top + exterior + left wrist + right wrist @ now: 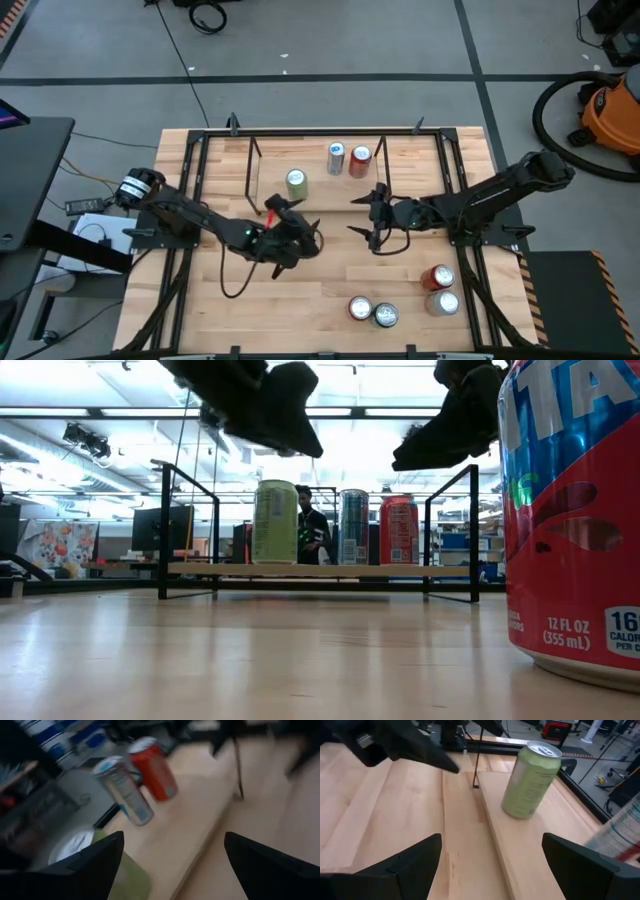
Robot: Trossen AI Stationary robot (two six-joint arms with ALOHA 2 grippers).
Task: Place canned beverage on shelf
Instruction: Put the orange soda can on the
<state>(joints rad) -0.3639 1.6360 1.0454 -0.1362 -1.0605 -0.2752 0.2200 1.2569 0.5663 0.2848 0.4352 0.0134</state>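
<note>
The shelf (317,173) stands at the table's far middle. Three cans stand upright on its wood deck (330,570): a green can (296,183), a silver-blue can (336,158) and a red can (360,160). My left gripper (300,222) is open and hangs just near of the green can and above it; the can's top (72,845) shows below its fingers. My right gripper (366,214) is open and empty, in the air near of the red can. It faces the green can (530,780).
Several more cans stand near the table's front right: a pair (372,312) and a red and a silver one (440,288). One red can (570,520) fills the low view's right side. A black frame (190,190) edges the table. A person (312,525) shows far behind.
</note>
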